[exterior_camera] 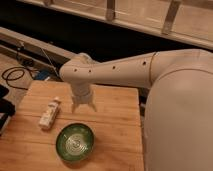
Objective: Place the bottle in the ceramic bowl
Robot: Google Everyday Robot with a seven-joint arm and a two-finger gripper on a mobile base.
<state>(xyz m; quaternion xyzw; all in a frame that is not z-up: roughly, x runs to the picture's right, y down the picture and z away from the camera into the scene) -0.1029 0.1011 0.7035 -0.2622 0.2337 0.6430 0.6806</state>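
The bottle (pixel 50 112) is a small slim white bottle with a pale label, lying on its side on the left part of the wooden table (pixel 115 130). The ceramic bowl (pixel 75 142) is a round glossy green bowl with pale rings inside; it stands near the table's front, just right of the bottle and apart from it. My gripper (pixel 83 106) hangs from the white arm (pixel 130 70) above the table, to the right of the bottle and behind the bowl. It holds nothing that I can see.
The white arm's large body (pixel 180 115) fills the right side. Black cables (pixel 17 75) lie on the floor at the left past the table's edge. A dark ledge and a metal rail (pixel 115 20) run behind the table.
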